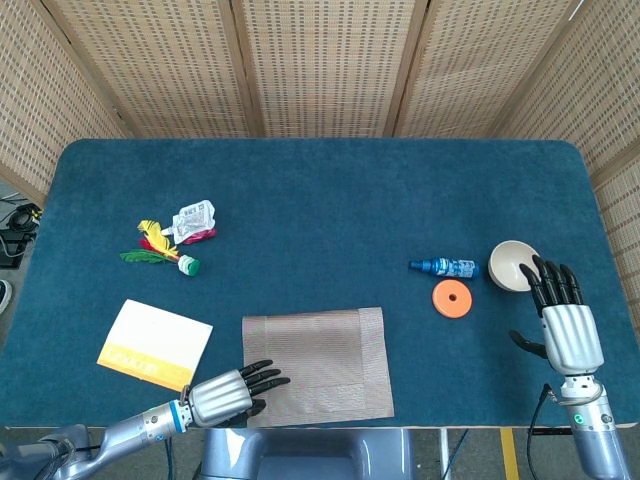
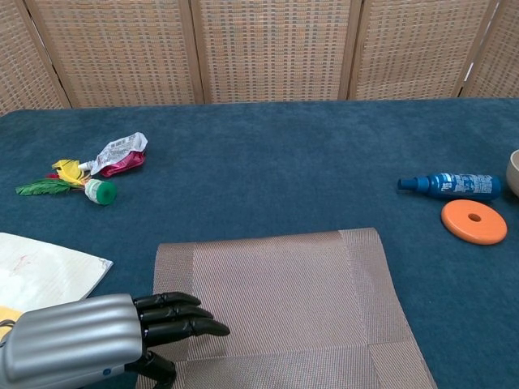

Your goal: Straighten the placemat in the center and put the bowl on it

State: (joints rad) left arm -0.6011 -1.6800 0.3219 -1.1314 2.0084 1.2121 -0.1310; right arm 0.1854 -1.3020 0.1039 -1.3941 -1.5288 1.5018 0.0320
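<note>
Landmark: placemat (image 1: 316, 364). Woven, grey-brown, rectangular. Lies folded in half on the blue table (image 1: 320, 200) at the middle of the near edge, slightly skewed against that edge, so the straightening step reads as in hand, not done.

Left hand (image 1: 225, 394). At the placemat's near-left corner. Fingers (image 2: 180, 314) extended and close together, lying over that corner with the thumb tucked low under the palm. Nothing is grasped; whether the thumb nips the mat's edge cannot be told. Likely placed so to take the top layer's edge and unfold it.

Bowl (image 1: 514, 265). Cream, upright, empty. Well to the right of the placemat and further back, near the table's right edge. Not yet on the mat.

Right hand (image 1: 560, 320). Far right of the placemat, just on the near side of the bowl. Fingers straight and slightly spread, tips at the bowl's near rim, thumb out to the side; holds nothing. Contact with the rim cannot be told. Probably parked ready for the pick-up once the mat is unfolded.

Blue bottle (image 1: 444, 267). On its side, between placemat and bowl, further back than the mat.

Orange disc (image 1: 452, 298). Flat, just nearer than the bottle, right of the placemat.

Shuttlecock (image 1: 160, 250) and crumpled wrapper (image 1: 194, 221). Together, back-left of the placemat, well apart from it.

Notebook (image 1: 155, 343). White and yellow, just left of the placemat.
</note>
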